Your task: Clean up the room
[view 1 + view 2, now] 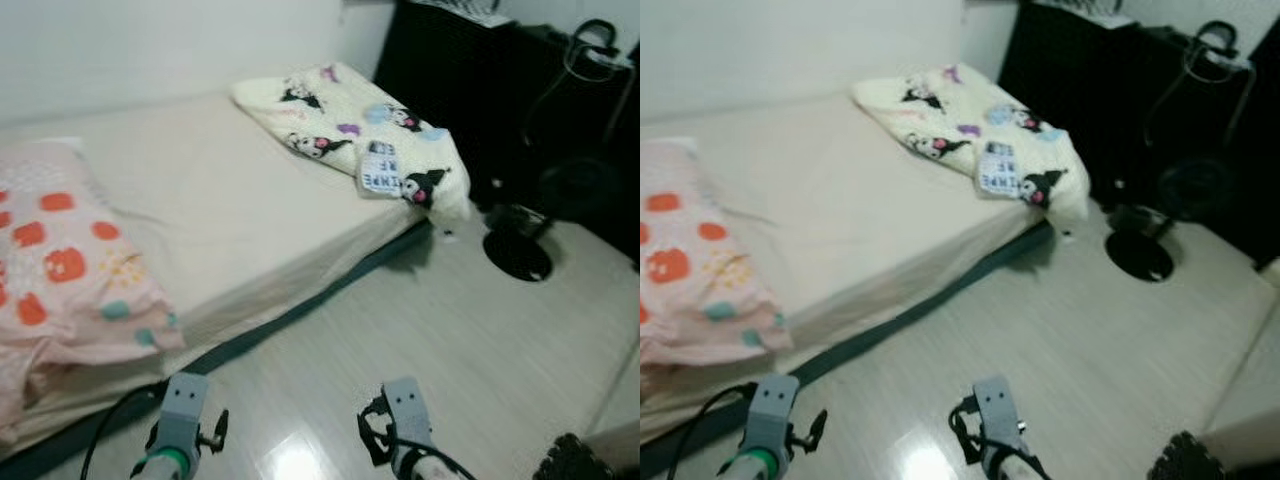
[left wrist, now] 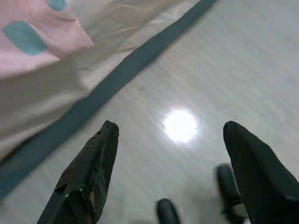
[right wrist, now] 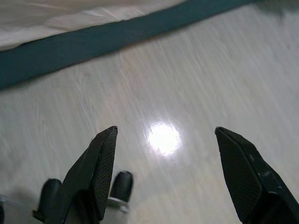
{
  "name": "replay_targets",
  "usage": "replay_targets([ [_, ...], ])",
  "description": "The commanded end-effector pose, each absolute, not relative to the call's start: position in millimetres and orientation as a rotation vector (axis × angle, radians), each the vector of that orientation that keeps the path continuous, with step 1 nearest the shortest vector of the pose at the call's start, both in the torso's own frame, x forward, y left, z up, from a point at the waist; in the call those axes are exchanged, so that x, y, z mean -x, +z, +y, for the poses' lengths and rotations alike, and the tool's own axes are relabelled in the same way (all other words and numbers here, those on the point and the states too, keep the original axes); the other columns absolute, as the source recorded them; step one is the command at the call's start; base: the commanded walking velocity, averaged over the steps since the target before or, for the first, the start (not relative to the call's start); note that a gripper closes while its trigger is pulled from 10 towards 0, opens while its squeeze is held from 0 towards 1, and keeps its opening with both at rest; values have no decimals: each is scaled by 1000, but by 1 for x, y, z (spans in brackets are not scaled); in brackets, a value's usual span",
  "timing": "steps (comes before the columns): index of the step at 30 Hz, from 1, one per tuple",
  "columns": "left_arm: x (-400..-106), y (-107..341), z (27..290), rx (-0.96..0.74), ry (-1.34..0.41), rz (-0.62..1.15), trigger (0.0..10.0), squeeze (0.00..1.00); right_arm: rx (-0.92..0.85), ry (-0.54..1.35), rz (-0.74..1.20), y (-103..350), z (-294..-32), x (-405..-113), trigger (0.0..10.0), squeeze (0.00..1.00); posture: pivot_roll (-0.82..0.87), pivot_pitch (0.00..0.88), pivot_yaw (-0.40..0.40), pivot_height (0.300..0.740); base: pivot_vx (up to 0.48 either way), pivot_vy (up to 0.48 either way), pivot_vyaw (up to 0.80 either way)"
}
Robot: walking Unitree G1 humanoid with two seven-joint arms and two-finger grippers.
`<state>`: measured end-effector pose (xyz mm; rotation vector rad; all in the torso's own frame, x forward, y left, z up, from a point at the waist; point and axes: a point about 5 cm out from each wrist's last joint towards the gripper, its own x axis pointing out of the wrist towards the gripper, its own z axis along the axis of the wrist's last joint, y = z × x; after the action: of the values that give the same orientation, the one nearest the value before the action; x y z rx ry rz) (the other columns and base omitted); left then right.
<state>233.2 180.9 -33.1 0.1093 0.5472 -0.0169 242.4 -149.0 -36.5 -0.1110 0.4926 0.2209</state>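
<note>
Overhead, the head views show a low mattress (image 1: 240, 215) covered by a cream sheet, its long axis running from the near left toward the far right; a dark teal base edge (image 1: 300, 310) follows the same diagonal along the pale wood floor (image 1: 470, 340); a pink blanket with orange and teal spots (image 1: 60, 260) lies bunched at the near-left end, spilling over the mattress side; a cream cartoon-print blanket (image 1: 355, 135) lies crumpled at the far-right end, its long axis slanting from the wall toward the corner, one fold hanging over that corner; beyond it stand a dark cabinet (image 1: 450, 80) and a black floor fan (image 1: 520, 250) with a round base on the floor. Both arms hang low over the floor beside the mattress, holding nothing. The left wrist view adds the left gripper (image 2: 170, 140), fingers spread wide above a bright reflection on the floor, with the pink blanket's hem and teal edge just beyond; the right wrist view adds the right gripper (image 3: 166, 140), likewise spread wide above the floor, the teal edge crossing ahead of it.
</note>
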Motion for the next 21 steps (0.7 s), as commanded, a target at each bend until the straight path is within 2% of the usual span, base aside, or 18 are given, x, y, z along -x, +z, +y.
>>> replay_targets([
  [1,-228,-38,176,-102,-31,568,10000,0,101,186,523,-41,-158,-236,10000,0,22,55,-24,740,0,0,-800],
  [13,-234,-33,174,-106,-46,534,10000,0,88,170,524,-41,-159,-238,10000,0,20,52,-21,740,0,0,-800],
  [20,-250,-15,169,-158,-72,421,10000,0,47,130,435,-28,-160,-250,10000,0,17,52,-17,740,0,0,-800],
  [21,-257,-5,167,-162,-89,372,10000,0,22,122,394,-22,-159,-255,10000,0,15,51,-14,740,0,0,0],
])
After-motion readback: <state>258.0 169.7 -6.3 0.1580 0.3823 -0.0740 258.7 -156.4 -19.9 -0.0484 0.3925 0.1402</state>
